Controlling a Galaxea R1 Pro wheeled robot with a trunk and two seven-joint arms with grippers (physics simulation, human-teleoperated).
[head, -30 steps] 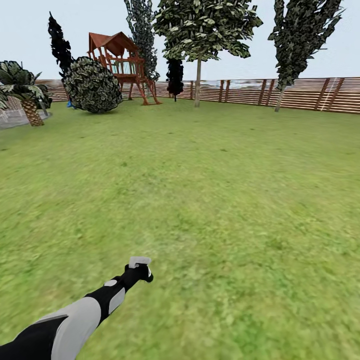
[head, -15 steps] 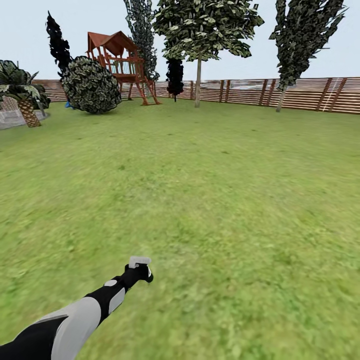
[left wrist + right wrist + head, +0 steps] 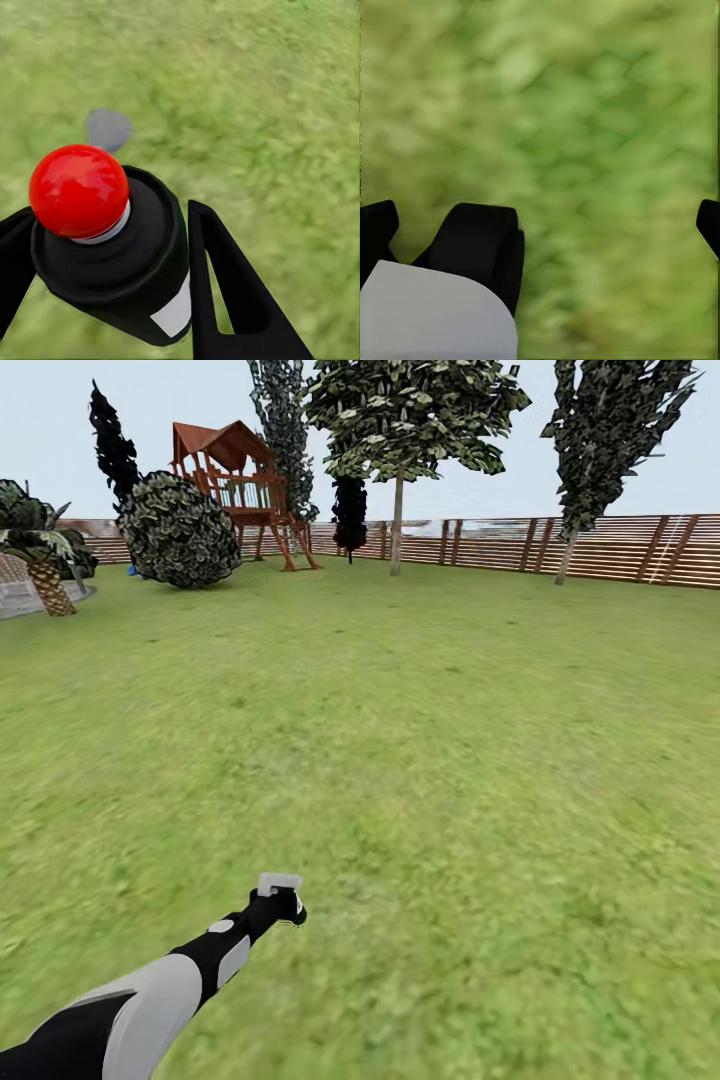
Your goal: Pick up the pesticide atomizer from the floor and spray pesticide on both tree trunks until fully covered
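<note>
Head view: the left arm reaches in from 7 o'clock, its white and black shell ending in the left gripper [image 3: 280, 900], which is small and hard to make out here. A light grey trigger head tops it, the part of the pesticide atomizer [image 3: 279, 883] that shows; the black body is lost against the black gripper. The floor [image 3: 450, 760] is blurry mottled green grass. At 12 o'clock stands a tree [image 3: 400, 430] with a thin bare trunk [image 3: 397, 525] and a leafy crown cut off by the frame's top edge. Behind it runs a brown slatted fence [image 3: 600, 550]. At 11 o'clock sits a wooden playhouse [image 3: 235, 485] with a round bush [image 3: 180, 532] just in front, and a palm [image 3: 40, 555] at 10 o'clock is cropped by the frame edge. Against the earlier frames the palm and bush have slid slightly toward 9 o'clock, as the camera has edged forward; the arm keeps its place.

Left wrist view: two black fingers [image 3: 232, 292] are clamped on the atomizer's glossy black cylinder, one on each side. A white label patch shows on its flank and a shiny red ball sits on its near end. The grey trigger head pokes out beyond, blurred, at 11 o'clock.

Right wrist view: blurred grass fills the background. Of the right gripper [image 3: 540, 232] a black rounded finger and a grey-white housing show at 7 o'clock, another black tip at 3 o'clock; they stand wide apart with nothing between.
</note>
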